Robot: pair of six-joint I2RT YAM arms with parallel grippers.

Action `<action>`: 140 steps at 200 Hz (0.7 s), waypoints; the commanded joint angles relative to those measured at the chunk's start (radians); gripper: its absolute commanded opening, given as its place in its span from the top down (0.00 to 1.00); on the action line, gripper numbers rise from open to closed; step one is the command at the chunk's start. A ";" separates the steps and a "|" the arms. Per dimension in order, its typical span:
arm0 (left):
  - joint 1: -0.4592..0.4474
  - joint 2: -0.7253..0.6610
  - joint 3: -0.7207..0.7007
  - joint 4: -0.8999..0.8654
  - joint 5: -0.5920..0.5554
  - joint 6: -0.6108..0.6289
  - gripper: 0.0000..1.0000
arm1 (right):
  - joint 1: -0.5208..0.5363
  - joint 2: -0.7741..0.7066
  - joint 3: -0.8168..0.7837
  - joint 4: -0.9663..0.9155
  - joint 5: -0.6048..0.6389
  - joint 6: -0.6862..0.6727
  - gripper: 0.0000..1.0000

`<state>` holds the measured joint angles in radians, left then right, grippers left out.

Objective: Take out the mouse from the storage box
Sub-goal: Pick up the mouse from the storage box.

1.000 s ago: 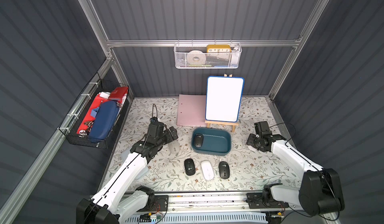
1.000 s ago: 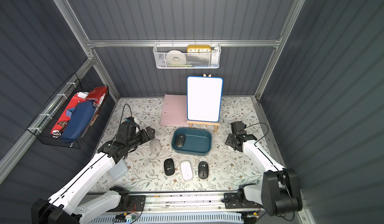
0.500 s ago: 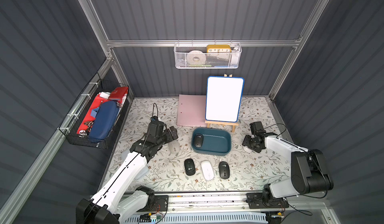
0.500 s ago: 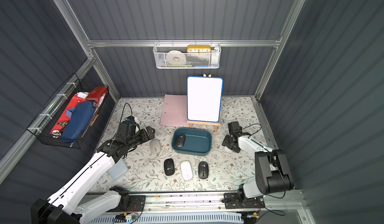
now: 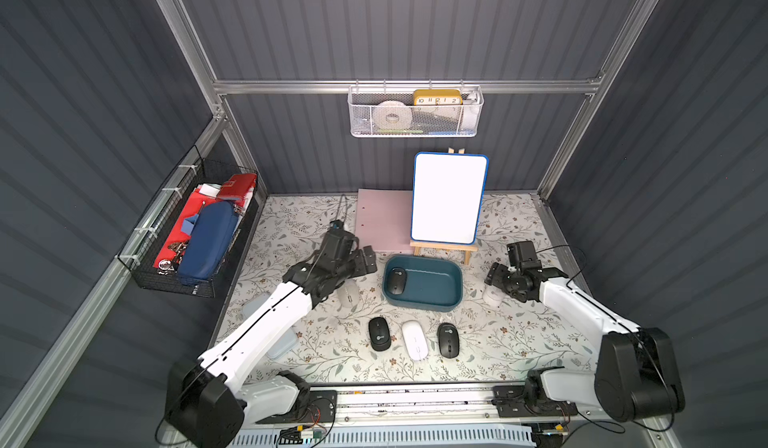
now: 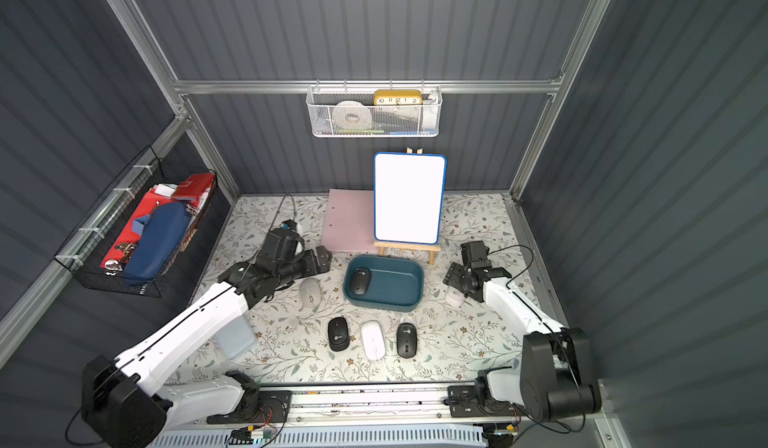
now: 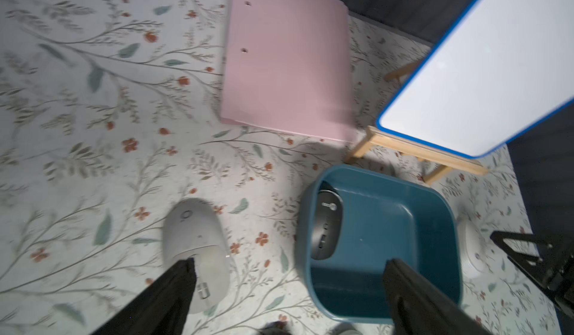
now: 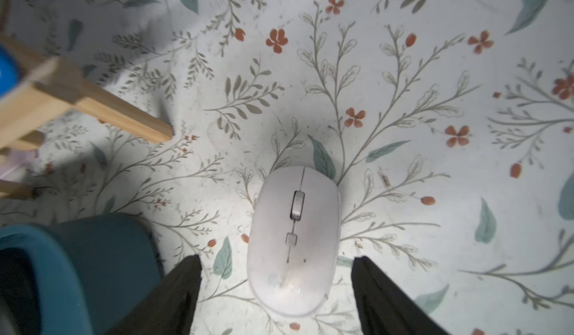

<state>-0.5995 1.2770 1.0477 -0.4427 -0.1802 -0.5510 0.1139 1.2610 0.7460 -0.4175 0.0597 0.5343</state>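
The teal storage box sits mid-table with one black mouse at its left end. In the left wrist view the same mouse lies in the box. My left gripper hovers open just left of the box, with a grey mouse on the mat beneath it. To the right of the box, a white mouse rests on the mat. My right gripper is open astride it, with a gap on both sides.
A black mouse, a white one and another black one lie in a row in front of the box. Behind it stand a whiteboard on a wooden easel and a pink folder. Baskets hang on the left wall and the back wall.
My right gripper has swung a little left toward the box and its jaws have spread, leaving the white mouse lying free on the mat. The left arm has reached forward and to the right, closer to the box.
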 commanded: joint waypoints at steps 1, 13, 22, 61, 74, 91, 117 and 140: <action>-0.087 0.103 0.065 -0.032 -0.022 0.003 0.01 | 0.021 -0.095 0.012 -0.070 -0.006 0.005 0.20; -0.128 0.149 0.101 -0.052 -0.035 -0.012 0.01 | 0.028 -0.139 0.016 -0.093 -0.008 0.005 0.19; -0.154 0.185 0.127 -0.070 -0.048 -0.017 0.01 | 0.035 -0.170 0.018 -0.114 -0.010 0.004 0.19; -0.238 0.383 0.259 -0.158 -0.119 -0.014 0.01 | 0.053 -0.269 -0.020 -0.114 -0.027 0.005 0.19; -0.275 0.456 0.320 -0.189 -0.153 0.003 0.00 | 0.058 -0.284 -0.028 -0.113 -0.036 0.009 0.19; -0.296 0.563 0.417 -0.276 -0.222 -0.021 0.01 | 0.062 -0.302 -0.028 -0.124 -0.053 0.012 0.19; -0.296 0.641 0.462 -0.321 -0.276 -0.034 0.01 | 0.066 -0.338 -0.029 -0.132 -0.053 0.010 0.19; -0.297 0.680 0.474 -0.324 -0.299 -0.033 0.01 | 0.068 -0.353 -0.034 -0.136 -0.046 0.001 0.19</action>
<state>-0.9016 1.9324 1.4914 -0.6895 -0.4080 -0.5701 0.1749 0.9272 0.7250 -0.5312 0.0177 0.5392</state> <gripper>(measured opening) 0.994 0.806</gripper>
